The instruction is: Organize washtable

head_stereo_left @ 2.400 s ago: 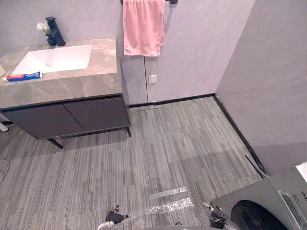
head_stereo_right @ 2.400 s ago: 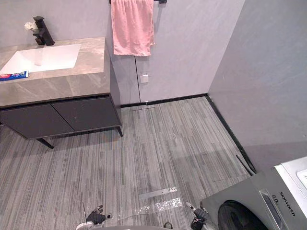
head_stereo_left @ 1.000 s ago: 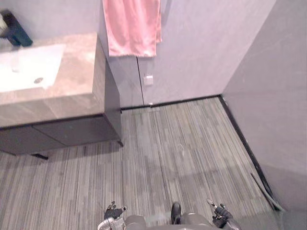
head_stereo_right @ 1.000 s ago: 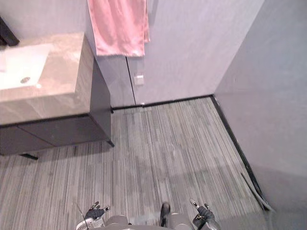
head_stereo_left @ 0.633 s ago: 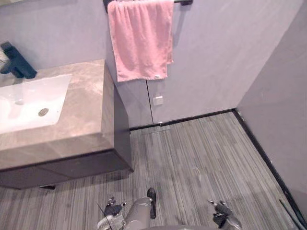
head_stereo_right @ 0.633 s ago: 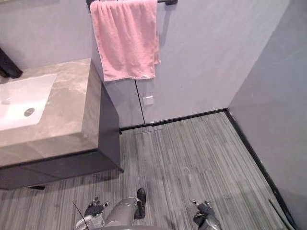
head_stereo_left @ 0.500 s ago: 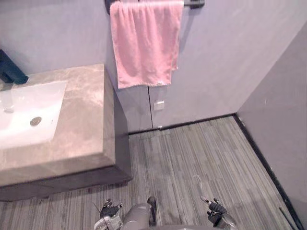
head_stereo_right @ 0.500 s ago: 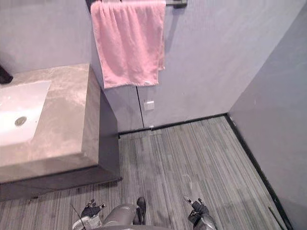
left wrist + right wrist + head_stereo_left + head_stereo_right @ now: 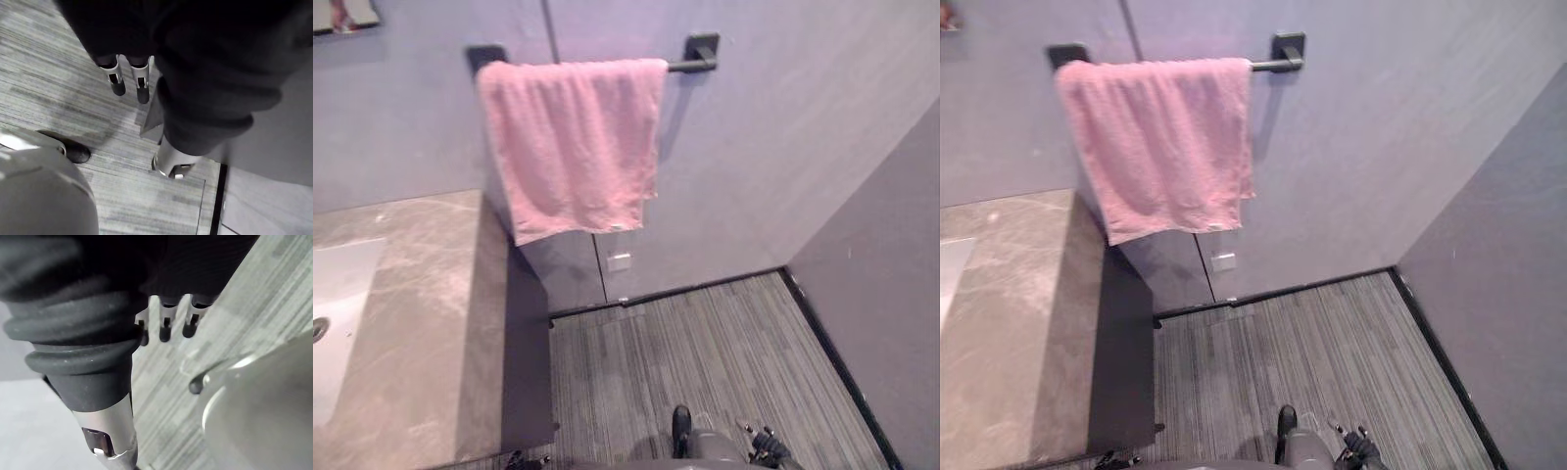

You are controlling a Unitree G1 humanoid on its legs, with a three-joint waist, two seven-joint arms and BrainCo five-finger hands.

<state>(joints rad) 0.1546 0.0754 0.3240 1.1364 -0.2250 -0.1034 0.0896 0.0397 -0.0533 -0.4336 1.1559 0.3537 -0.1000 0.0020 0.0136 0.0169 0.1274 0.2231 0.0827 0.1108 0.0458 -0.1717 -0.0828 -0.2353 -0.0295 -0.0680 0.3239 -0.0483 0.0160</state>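
The washtable's grey marble top (image 9: 421,323) lies at the left, with a corner of its white sink (image 9: 331,323) at the picture's edge. A pink towel (image 9: 570,147) hangs over a black rail (image 9: 690,61) on the wall beside it. My right hand (image 9: 767,448) hangs low at the bottom right above the floor. In its wrist view its fingers (image 9: 165,328) are relaxed and hold nothing. My left hand shows in its wrist view, where its fingers (image 9: 117,82) hang loose over the striped floor, also holding nothing.
The cabinet's dark side (image 9: 524,362) drops to the grey striped floor (image 9: 705,352). A white wall socket (image 9: 620,261) sits below the towel. A second grey wall (image 9: 891,294) closes the right side, with black skirting along both walls.
The camera has moved closer to the wall and turned right: the towel is now central, and the faucet and most of the sink have left the view. Both hands stay low and hold nothing.
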